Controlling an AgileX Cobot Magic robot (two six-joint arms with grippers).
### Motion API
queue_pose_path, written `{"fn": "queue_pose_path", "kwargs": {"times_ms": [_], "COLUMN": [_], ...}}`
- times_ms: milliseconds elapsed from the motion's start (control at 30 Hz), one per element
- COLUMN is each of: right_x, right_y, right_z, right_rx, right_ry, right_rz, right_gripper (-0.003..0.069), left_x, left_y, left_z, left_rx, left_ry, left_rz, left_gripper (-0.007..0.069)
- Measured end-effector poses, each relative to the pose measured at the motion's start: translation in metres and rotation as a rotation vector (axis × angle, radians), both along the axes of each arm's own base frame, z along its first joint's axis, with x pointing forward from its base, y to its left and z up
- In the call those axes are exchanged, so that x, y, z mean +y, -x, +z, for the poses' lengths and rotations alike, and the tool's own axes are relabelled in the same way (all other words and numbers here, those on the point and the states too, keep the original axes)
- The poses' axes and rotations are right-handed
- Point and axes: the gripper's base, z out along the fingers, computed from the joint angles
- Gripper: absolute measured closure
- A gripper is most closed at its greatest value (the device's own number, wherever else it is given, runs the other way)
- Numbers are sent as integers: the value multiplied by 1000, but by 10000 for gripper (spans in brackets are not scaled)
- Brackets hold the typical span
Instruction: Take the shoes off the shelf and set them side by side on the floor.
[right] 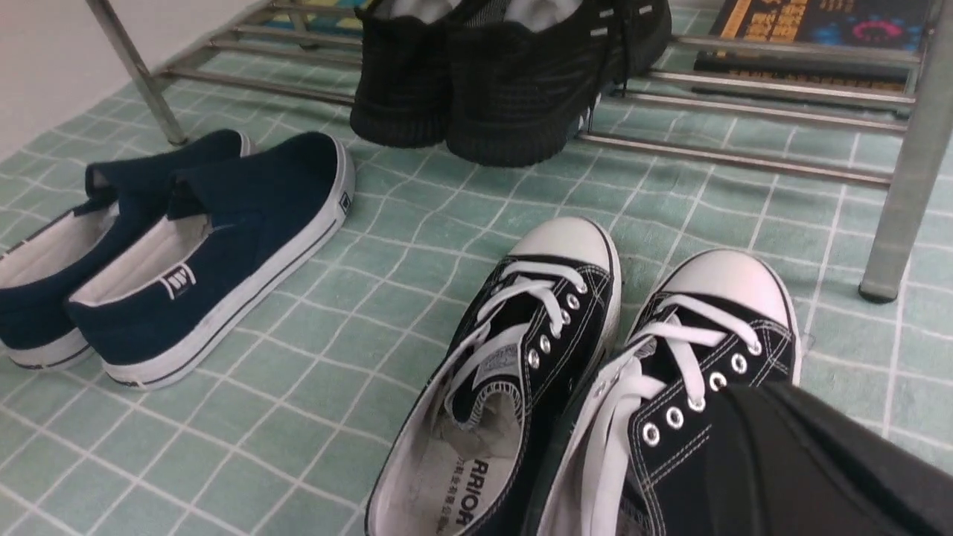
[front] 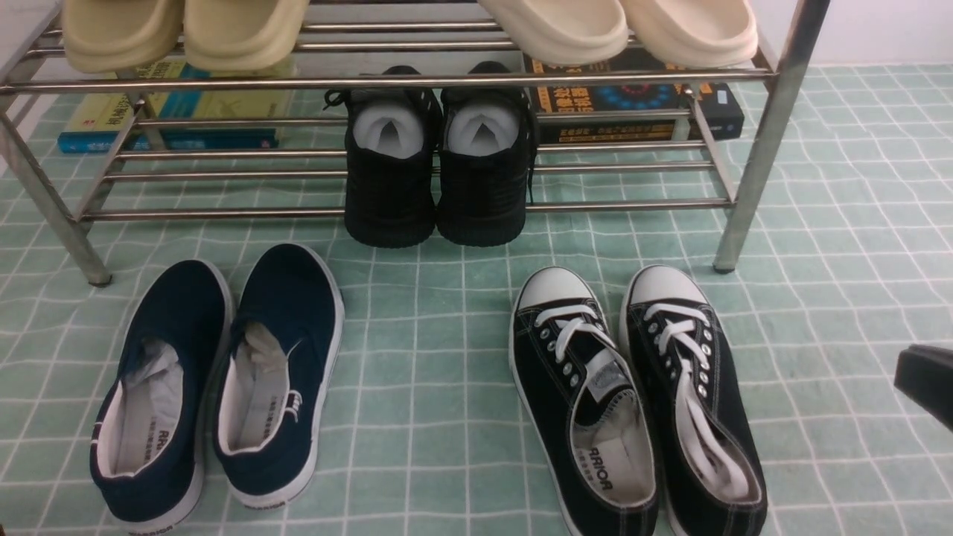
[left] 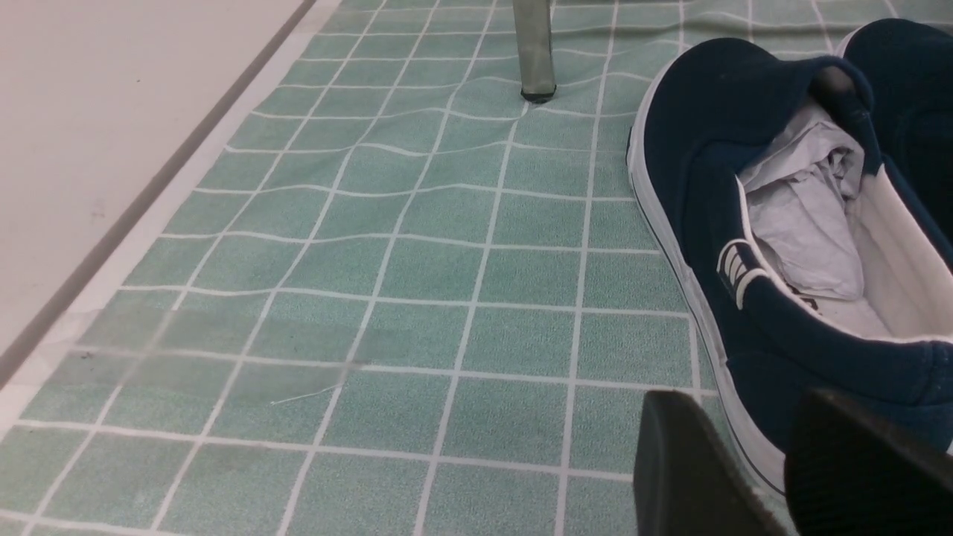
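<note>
Sneakers down, both pincers clear

The shoes point(front: 636, 402) lie side by side on the floor point(front: 417, 335). The right pincer point(front: 927, 383), jaws together and empty, could nudge the near sneaker askew; the left pincer point(left: 752, 469) gapes by the navy slip-ons point(front: 216, 387). Beyond, black shoes point(front: 435, 171) sit on the shelf point(front: 744, 201).

The black canvas sneakers point(front: 636, 394) with white laces and toe caps sit upright side by side on the pale green gridded floor point(front: 417, 357), lower right of the front frame. Toes point at the silver tube shelf point(front: 752, 171), just short of its right leg.
</note>
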Motion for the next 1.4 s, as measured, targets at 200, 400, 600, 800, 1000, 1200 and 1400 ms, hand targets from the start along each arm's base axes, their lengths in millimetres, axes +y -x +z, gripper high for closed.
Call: {"fn": "queue_pose_path", "kwargs": {"times_ms": [200,400,600,800,1000,1200,1400], "right_x": [4,3,0,-26,-46,-55,-56], "right_y": [3,3,8,23,36,42,43], "right_z": [-12,-14,-19,-53,-92,-110,-114], "right_rx": [32,37,10,-92,-105,-128,-72], "right_ry": [20,24,16,95,121,96,105], "right_rz": [39,39,37,-100,-296,-455,-476], "right_gripper": [669,667,665,662,659,655,651], "left_x": [0,0,0,0,0,0,0], "left_y": [0,0,0,0,0,0,0], "left_z": [0,0,0,0,0,0,0], "left_rx": [0,0,0,1,1,1,1], "left_ry": [0,0,0,0,0,0,0], "left_rz": [0,0,0,0,0,0,0], "left_gripper": [382,382,382,382,382,382,382]}}
